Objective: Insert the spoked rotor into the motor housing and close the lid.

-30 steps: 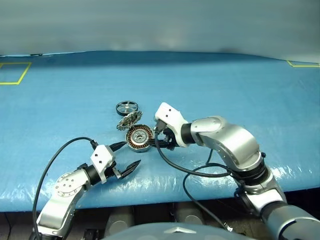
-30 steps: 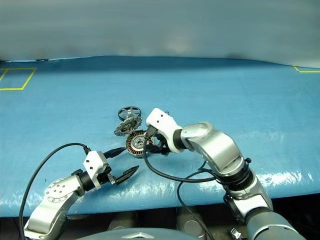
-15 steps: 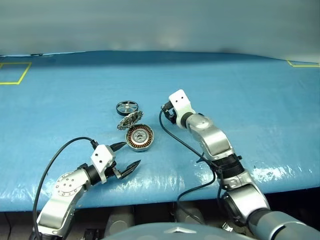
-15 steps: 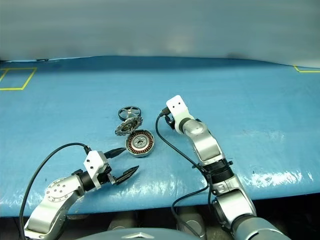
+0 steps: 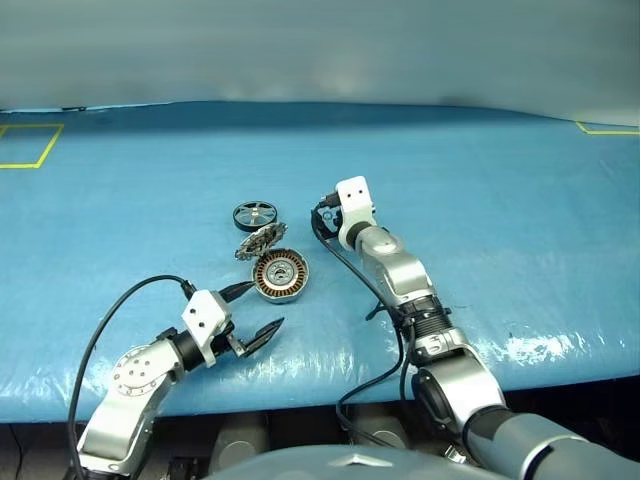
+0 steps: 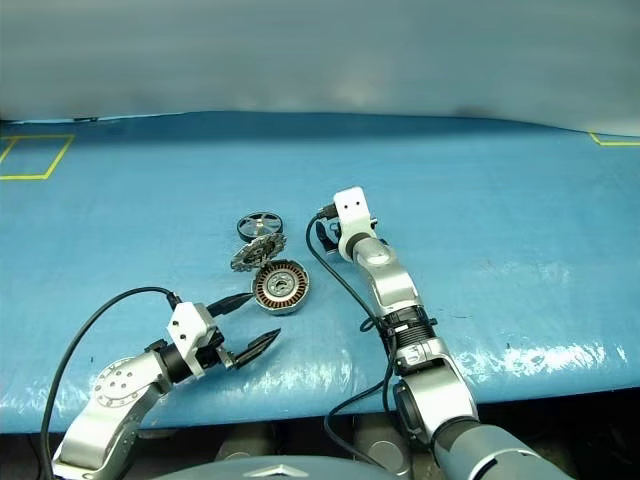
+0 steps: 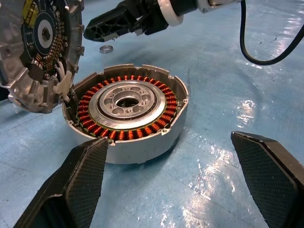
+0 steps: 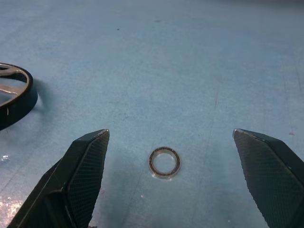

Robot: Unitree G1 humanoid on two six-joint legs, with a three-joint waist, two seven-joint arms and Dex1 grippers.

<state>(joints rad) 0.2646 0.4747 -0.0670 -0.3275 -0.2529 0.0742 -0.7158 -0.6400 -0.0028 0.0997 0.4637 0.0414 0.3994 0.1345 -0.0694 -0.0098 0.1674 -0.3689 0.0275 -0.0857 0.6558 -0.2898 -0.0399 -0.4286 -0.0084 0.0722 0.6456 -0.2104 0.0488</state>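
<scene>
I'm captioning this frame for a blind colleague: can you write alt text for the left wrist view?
The open motor housing sits on the blue table cover, showing copper windings around a central hub, with its lid tilted up at one edge. The left gripper is open in front of it; the right gripper reaches near a small ring behind.

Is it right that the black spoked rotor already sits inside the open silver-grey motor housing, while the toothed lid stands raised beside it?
Not quite. The round silver-grey motor housing holds only its copper windings and hub, as the left wrist view shows. The black spoked rotor still lies on the blue table cover, beyond the housing. The toothed silver-grey lid does stand raised beside the housing.
</scene>
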